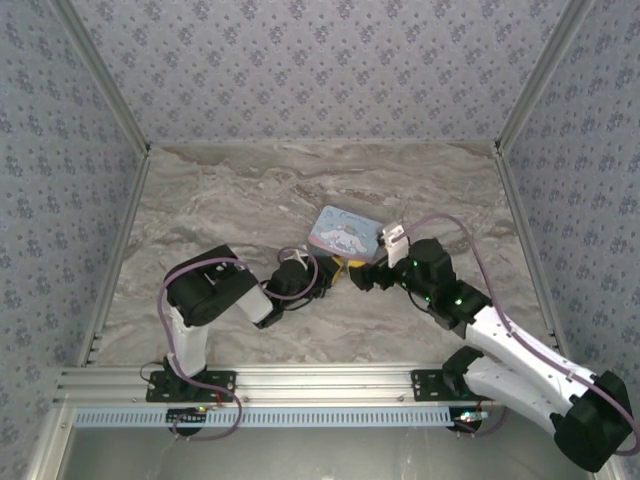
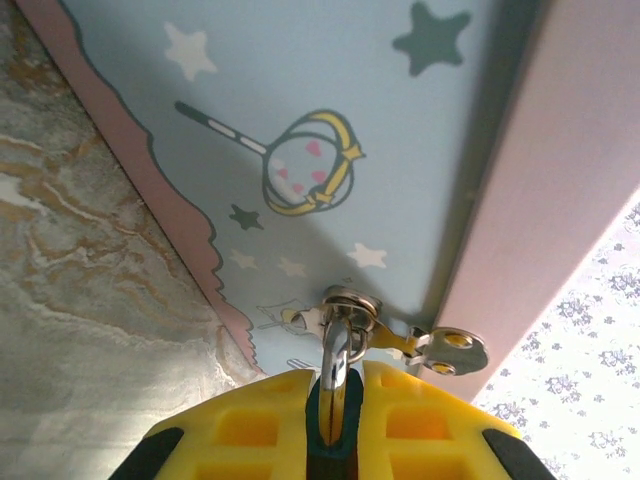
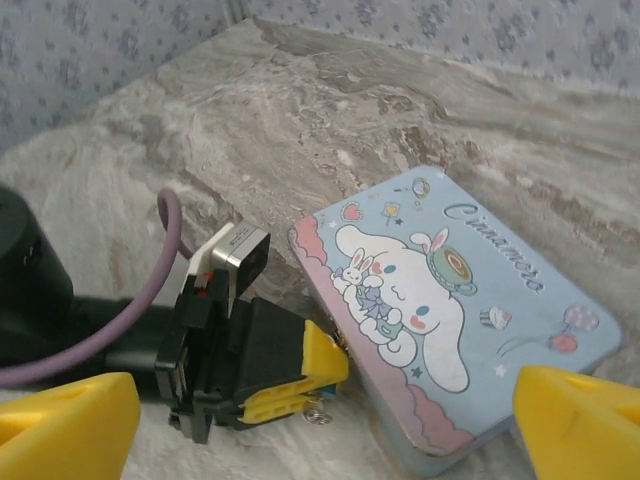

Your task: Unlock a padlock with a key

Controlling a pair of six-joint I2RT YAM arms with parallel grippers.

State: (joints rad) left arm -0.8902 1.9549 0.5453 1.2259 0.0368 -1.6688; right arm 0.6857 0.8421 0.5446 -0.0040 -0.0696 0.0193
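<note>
Marble tabletop (image 1: 250,190) centre: left tool (image 2: 334,405) clamps padlock (image 2: 336,365) at tin (image 3: 450,320); right tool (image 3: 325,425) spread wide, empty; next, grip and turn key in keyhole.

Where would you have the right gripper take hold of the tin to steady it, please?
Probably across its two long walls, at the end away from the padlock, coming straight down. The tin lies flat, lid up, so only the walls offer a pinch, and the left gripper is shut on the padlock at the hasp. Whether the jaws span it is unclear.
</note>
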